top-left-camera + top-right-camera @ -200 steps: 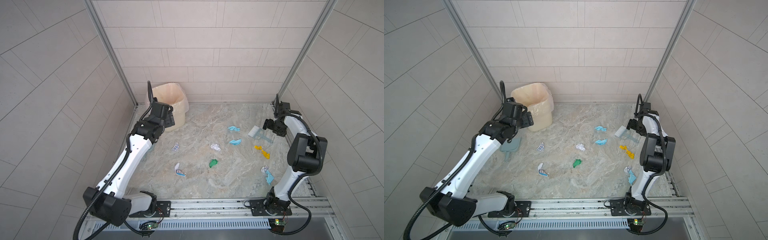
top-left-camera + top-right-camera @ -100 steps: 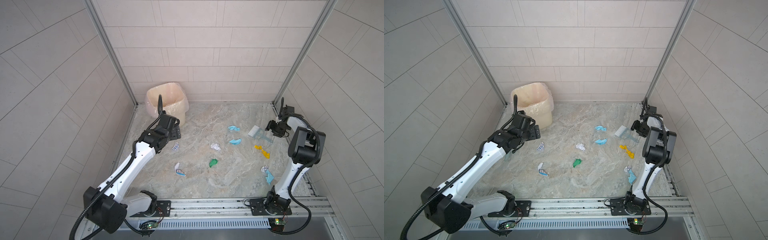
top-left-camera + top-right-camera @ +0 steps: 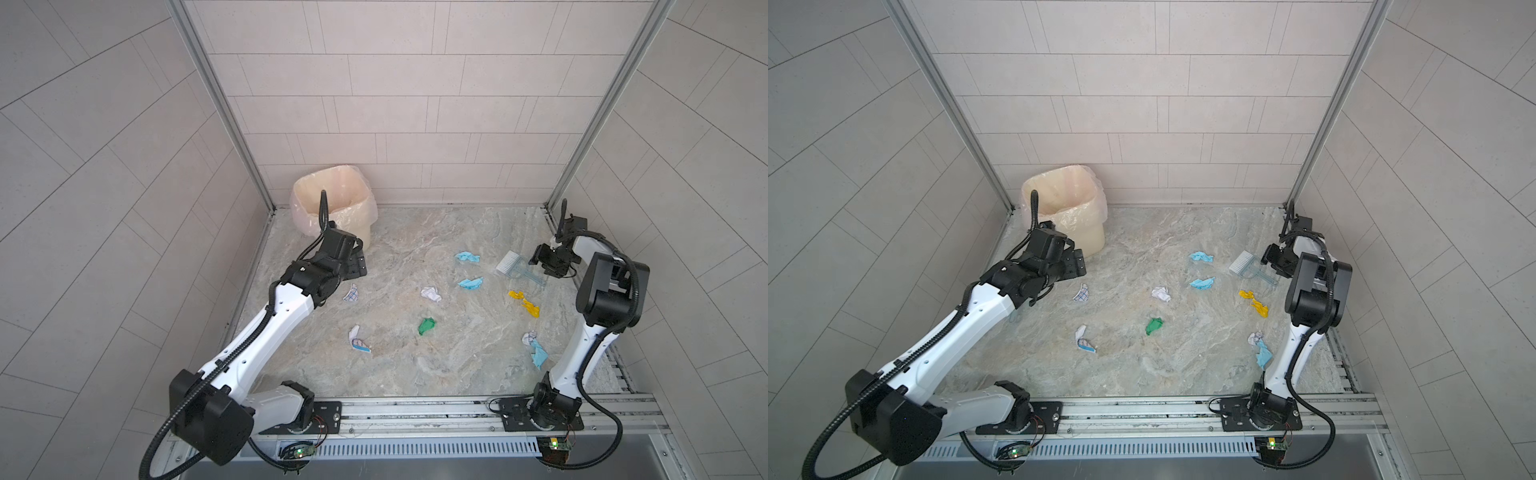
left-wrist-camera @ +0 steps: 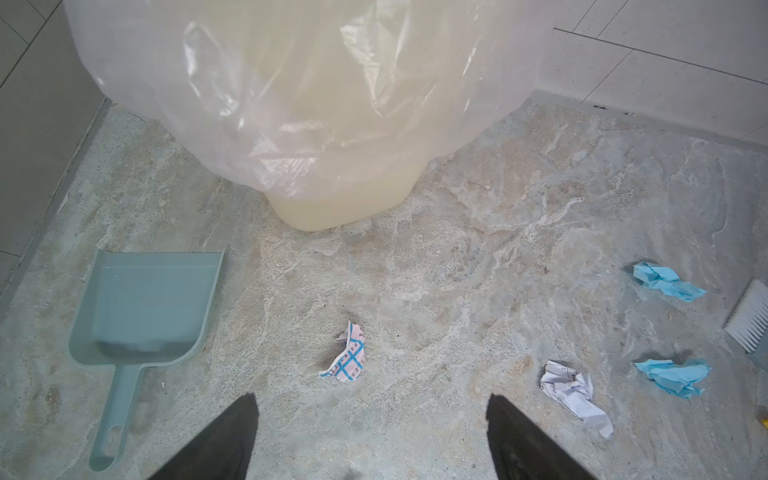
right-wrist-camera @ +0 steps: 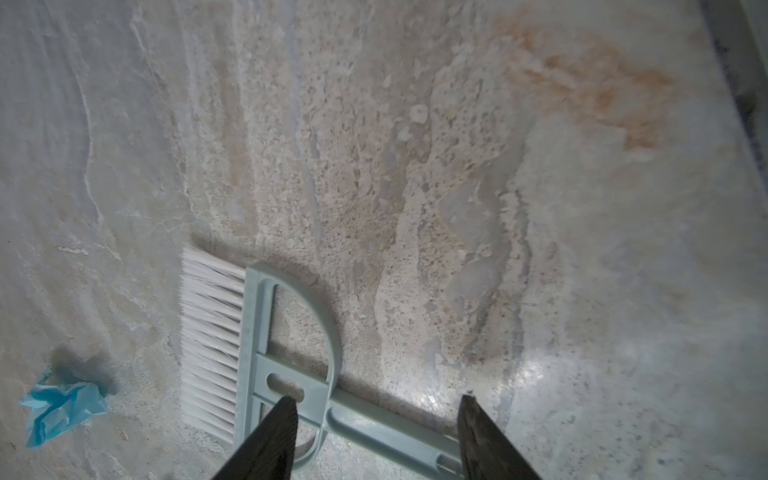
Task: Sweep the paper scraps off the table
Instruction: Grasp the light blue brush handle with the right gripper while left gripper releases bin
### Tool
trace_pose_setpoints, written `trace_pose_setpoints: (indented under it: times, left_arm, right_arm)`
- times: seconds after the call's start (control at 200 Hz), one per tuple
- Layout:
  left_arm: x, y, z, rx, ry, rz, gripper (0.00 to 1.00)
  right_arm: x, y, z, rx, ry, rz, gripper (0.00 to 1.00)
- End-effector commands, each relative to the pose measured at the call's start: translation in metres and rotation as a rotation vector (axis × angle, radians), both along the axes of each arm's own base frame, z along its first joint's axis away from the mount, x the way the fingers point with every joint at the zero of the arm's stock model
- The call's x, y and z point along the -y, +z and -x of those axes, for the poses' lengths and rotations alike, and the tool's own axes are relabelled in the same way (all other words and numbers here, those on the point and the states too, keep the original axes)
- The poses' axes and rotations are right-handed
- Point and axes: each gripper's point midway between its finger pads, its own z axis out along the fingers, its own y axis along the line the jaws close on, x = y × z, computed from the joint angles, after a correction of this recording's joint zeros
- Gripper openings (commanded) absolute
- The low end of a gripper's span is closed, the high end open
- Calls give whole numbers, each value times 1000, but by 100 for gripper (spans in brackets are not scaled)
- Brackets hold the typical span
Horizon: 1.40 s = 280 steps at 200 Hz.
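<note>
The paper scraps (image 3: 428, 325) lie scattered over the middle and right of the table (image 3: 415, 386), and none is gathered yet. There are blue ones to the far right, a white and a green one in the middle, yellow on the right, and two grid-printed ones toward the left.

The brush (image 5: 253, 332) lies flat at the far right with its bristles toward the scraps. The right hand (image 5: 378, 405) sits low over its handle, which runs crosswise beneath fingers held at a middling gap, surely there to pick it up. Whether the fingers actually press the handle I cannot tell, and the handle's end is cut off at the edge of the wrist view.

The left hand (image 4: 372, 432) hangs wide and empty over a grid-printed scrap (image 4: 347, 357). The dustpan (image 4: 145, 307) lies nearer the left wall, mouth facing the far side, where the plastic-lined bin (image 3: 332, 203) stands in the corner. I'd guess the pan is what this hand is after. In both top views the left arm hides the dustpan.
</note>
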Motion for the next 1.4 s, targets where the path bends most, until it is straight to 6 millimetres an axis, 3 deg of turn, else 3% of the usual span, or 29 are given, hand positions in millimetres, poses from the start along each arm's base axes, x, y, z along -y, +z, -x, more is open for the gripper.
trace_pose_setpoints:
  times: [0.0,0.305,0.666,0.871,1.006,1.116,1.281,1.396]
  left_arm:
    - [0,-3,1,2,13,11,92]
    - [-2,-1,3,12,21,13,91]
    - [0,-4,4,18,21,23,91]
    - [4,-7,2,15,11,28,92]
    - [7,-4,1,22,6,30,92]
    - [6,-3,3,25,5,24,92]
    - [3,-2,5,28,13,16,92]
    - [3,1,5,32,11,16,92]
  right_arm:
    - [0,-18,7,-44,-7,-13,64]
    - [-12,-24,23,-70,-22,-62,63]
    - [-43,-27,66,-131,-9,-113,63]
    - [-53,-25,74,-248,155,110,62]
    - [-54,-27,65,-301,243,272,62]
    - [-56,-33,59,-317,271,304,62]
    - [-60,-43,59,-317,273,280,52]
    - [-60,-44,60,-319,279,281,37]
